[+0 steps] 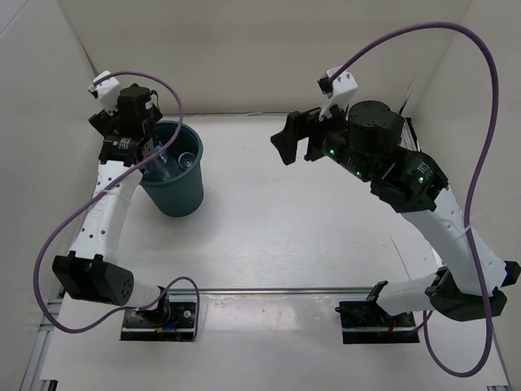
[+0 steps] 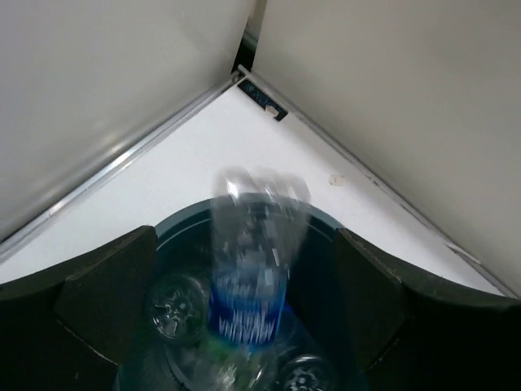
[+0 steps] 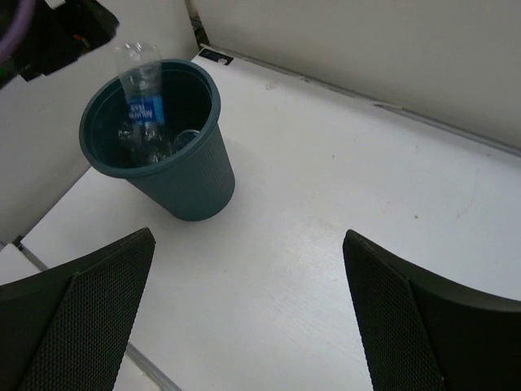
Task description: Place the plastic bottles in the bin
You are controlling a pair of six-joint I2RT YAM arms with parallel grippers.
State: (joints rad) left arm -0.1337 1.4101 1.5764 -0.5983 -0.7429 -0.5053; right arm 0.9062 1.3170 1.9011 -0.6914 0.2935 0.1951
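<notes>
Hanging directly over the bin point(image 1: 175, 195) in the upper left of the top view, the left gripper point(image 1: 138, 147) had its fingers spread wide. The blue-labelled bottle point(image 2: 248, 277), blurred and half inside the rim, looked released to drop among the other bottles point(image 2: 175, 305) lying inside. The right gripper point(image 1: 297, 138) hovered open and empty at upper centre, well apart from the bin, likely to keep clear.

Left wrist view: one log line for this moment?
left gripper: open above bin | bottle: blue label, blurred, unheld, lower half in bin | right gripper: open, empty
</notes>
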